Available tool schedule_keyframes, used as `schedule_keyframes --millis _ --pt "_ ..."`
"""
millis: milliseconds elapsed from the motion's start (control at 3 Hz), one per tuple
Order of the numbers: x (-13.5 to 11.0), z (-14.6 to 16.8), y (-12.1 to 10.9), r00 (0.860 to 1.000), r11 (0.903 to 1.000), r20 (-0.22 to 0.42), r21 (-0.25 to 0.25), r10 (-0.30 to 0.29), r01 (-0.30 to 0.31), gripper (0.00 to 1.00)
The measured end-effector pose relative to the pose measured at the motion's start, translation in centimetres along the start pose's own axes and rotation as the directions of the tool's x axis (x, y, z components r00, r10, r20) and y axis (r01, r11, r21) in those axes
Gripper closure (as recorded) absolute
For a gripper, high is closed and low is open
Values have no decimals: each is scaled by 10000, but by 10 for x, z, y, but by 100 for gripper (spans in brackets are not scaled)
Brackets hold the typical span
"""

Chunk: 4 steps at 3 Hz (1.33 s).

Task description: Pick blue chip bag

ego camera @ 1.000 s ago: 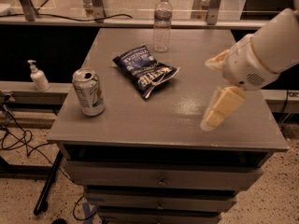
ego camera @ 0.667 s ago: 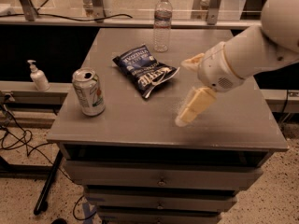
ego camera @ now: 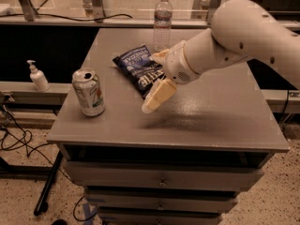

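The blue chip bag (ego camera: 137, 67) lies flat on the grey cabinet top (ego camera: 211, 111), left of centre, dark navy with white lettering. My gripper (ego camera: 155, 80) hangs over the bag's right edge, on the end of the white arm that reaches in from the right. It is open. One cream finger (ego camera: 156, 95) points down and left in front of the bag. The other fingertip (ego camera: 160, 55) shows behind the bag's right side. The bag's right part is hidden by the gripper.
A silver-green soda can (ego camera: 88, 92) stands upright near the left front edge. A clear water bottle (ego camera: 162, 21) stands at the back, behind the bag. A soap dispenser (ego camera: 37, 76) sits on a ledge off to the left. Drawers are below the top.
The arm has swung left across the cabinet top, from the right side to over the bag's right edge. The bag, can and bottle have not moved.
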<state>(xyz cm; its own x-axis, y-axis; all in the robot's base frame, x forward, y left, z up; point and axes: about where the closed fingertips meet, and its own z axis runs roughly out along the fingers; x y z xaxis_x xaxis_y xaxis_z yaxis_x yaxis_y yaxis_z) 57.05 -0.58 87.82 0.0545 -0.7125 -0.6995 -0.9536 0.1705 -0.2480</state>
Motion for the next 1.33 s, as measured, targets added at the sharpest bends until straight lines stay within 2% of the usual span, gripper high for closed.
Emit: schedule_keyframes --millis 333,667,1333 --pt "-1 30 -21 9996 9998 -239 160 -142 145 0" --pt "10 51 -39 9967 9993 -786 280 -211 234 17" --pt "16 61 -65 9889 9980 -1438 453 -382 452 64"
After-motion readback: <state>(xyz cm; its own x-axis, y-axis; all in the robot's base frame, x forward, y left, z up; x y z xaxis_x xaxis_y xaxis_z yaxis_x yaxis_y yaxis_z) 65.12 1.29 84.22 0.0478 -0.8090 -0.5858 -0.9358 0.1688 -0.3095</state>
